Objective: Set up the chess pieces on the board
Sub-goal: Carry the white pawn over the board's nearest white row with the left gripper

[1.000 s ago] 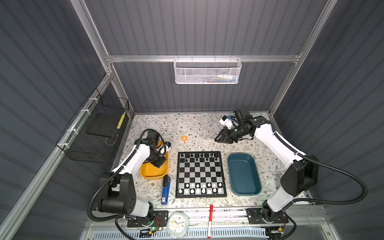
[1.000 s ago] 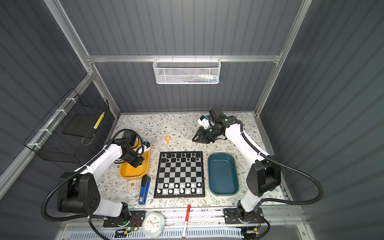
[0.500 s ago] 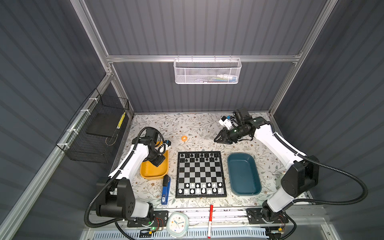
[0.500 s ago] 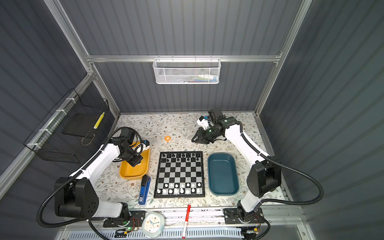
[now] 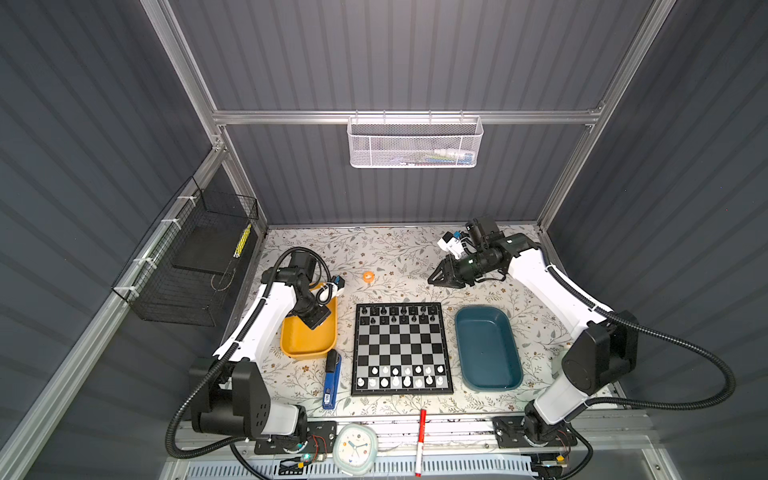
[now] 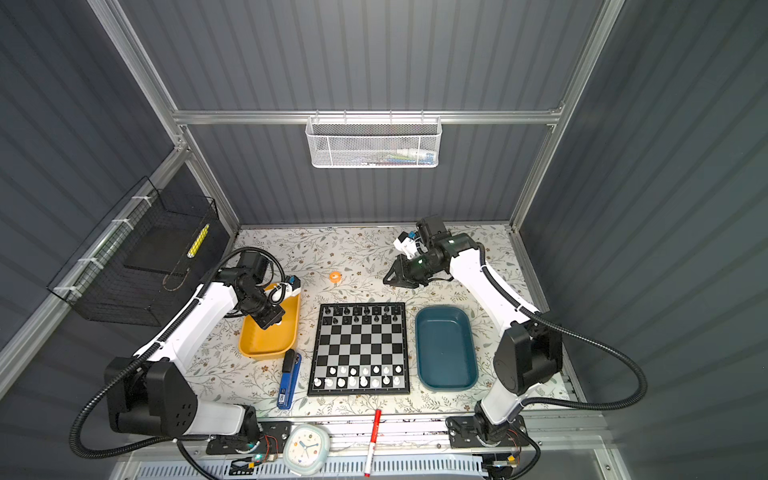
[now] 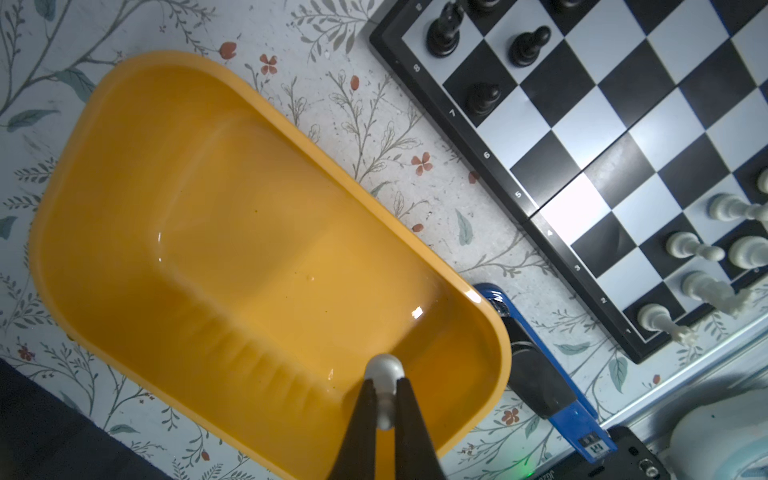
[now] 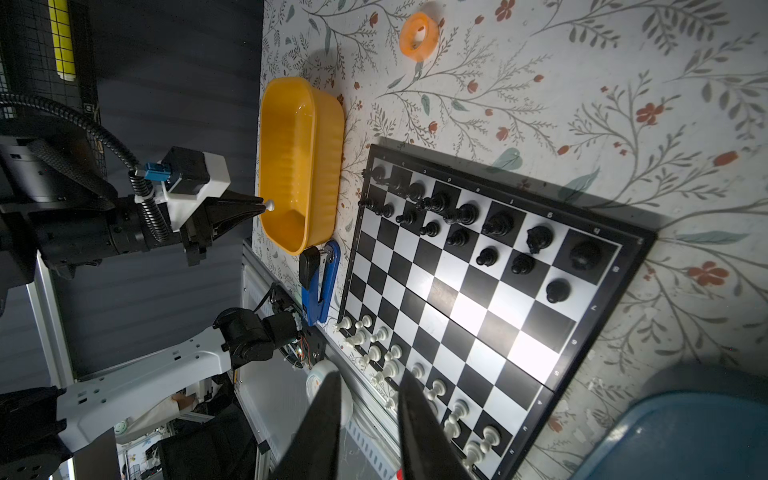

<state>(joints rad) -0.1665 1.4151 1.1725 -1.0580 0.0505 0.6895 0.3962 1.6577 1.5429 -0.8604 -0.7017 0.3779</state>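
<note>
Your left gripper: pinching a white pawn, lifted slightly over the yellow tray beside the board; placement likely follows; right gripper: spread, empty.

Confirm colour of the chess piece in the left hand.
White. The chess piece shows best in the left wrist view, pinched in the left hand.

Glossy yellow plastic tray, shiny smooth board, glossy plastic chess pieces, matt table cover
</note>
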